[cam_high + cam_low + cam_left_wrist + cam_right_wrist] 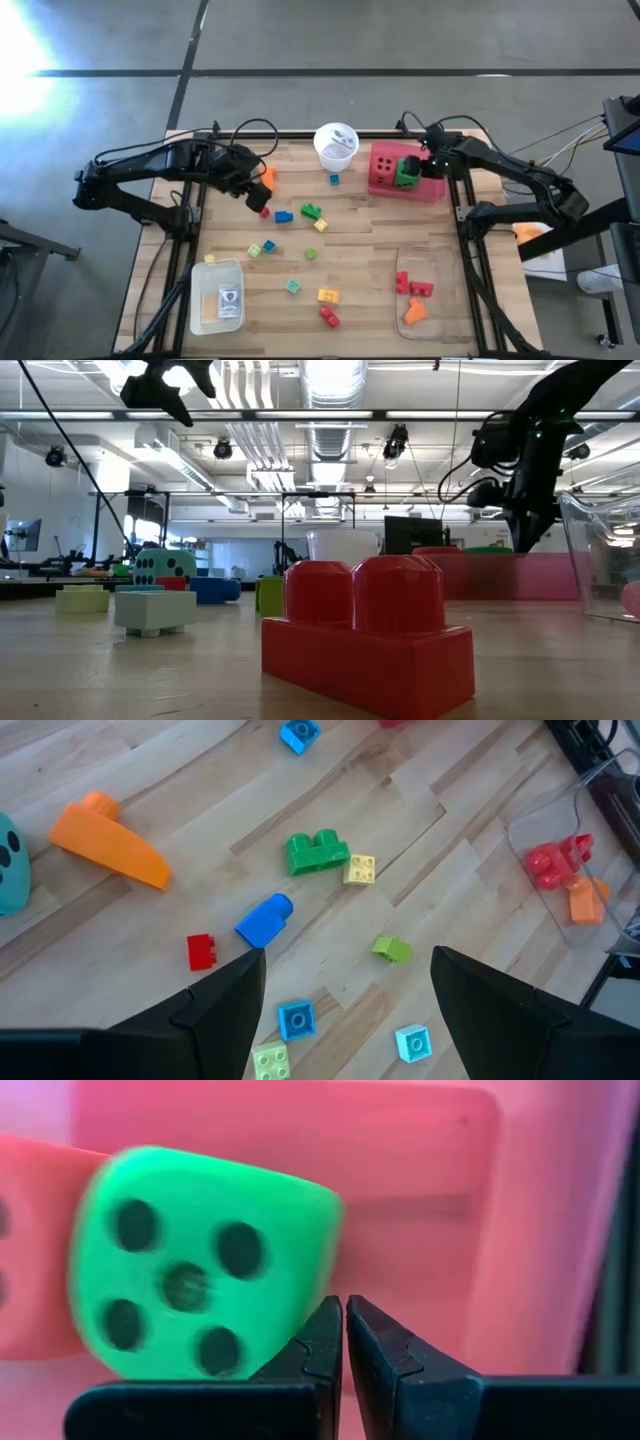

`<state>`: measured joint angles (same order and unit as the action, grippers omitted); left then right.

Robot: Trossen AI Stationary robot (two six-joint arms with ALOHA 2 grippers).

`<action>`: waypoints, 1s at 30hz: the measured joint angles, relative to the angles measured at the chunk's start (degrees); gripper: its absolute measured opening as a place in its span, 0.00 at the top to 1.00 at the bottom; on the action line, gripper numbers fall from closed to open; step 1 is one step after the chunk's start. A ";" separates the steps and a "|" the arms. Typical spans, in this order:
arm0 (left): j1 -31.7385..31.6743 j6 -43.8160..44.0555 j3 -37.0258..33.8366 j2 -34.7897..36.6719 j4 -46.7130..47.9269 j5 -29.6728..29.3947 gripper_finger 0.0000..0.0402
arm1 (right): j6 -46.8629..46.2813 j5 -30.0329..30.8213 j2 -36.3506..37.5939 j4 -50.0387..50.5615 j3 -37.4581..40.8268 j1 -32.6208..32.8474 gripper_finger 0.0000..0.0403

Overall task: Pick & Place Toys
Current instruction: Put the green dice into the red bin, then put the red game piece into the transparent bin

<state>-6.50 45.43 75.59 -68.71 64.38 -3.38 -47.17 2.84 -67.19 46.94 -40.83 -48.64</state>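
Small bright bricks lie loose on the wooden table: a green one (318, 852), a yellow one (360, 870), a blue one (265, 920), a red one (200, 952). An orange wedge (110, 840) and the teal die (165, 568) rest near them. My left gripper (347, 960) hangs open high above these bricks, with nothing between its fingers. The green die (405, 172) and the red die (383, 168) sit in the pink tray (432, 190). My right gripper (345, 1315) is shut, pointing down into the tray right beside the green die (190, 1260). My right gripper's shut fingertips (325, 1330) stand at the green die's side edge (318, 1270), coming from above into the pink tray. I cannot tell whether they touch the die. The die rests in the tray against the red die.
A white cup (336, 145) stands at the far edge beside the pink tray. A clear tray (445, 270) at the near right holds red and orange bricks. A white tray (200, 285) at the near left holds a card. A large red brick (370, 630) lies close to the low camera.
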 joint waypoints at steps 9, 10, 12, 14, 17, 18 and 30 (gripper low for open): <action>-1.15 0.61 -0.38 -0.13 0.59 -0.02 0.29 | -0.42 0.30 6.66 7.00 -4.96 2.45 0.96; -1.16 0.47 -0.77 -0.13 0.67 -0.07 0.29 | -0.42 0.30 7.90 7.39 -6.05 3.22 0.96; -1.27 -0.90 -1.64 -0.13 1.01 -1.27 0.29 | -0.61 0.22 10.27 7.58 -8.22 4.87 0.96; -1.31 -2.73 -3.37 -0.11 0.87 -3.58 0.29 | -0.74 0.15 12.11 7.75 -10.35 6.92 0.96; -1.83 -1.07 -7.06 -0.15 -0.51 -5.33 0.29 | -0.84 0.17 13.32 7.50 -13.30 10.87 0.96; -2.15 -0.15 -8.31 -0.28 -1.78 -5.22 0.29 | -0.84 0.36 13.29 7.53 -14.10 12.29 0.96; -6.37 0.37 -17.71 -9.27 -5.59 -1.81 0.29 | -0.60 7.79 6.07 7.32 -18.37 21.96 0.96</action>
<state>-12.88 45.80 57.89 -77.98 58.79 -5.19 -47.77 10.63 -61.12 54.26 -59.20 -26.68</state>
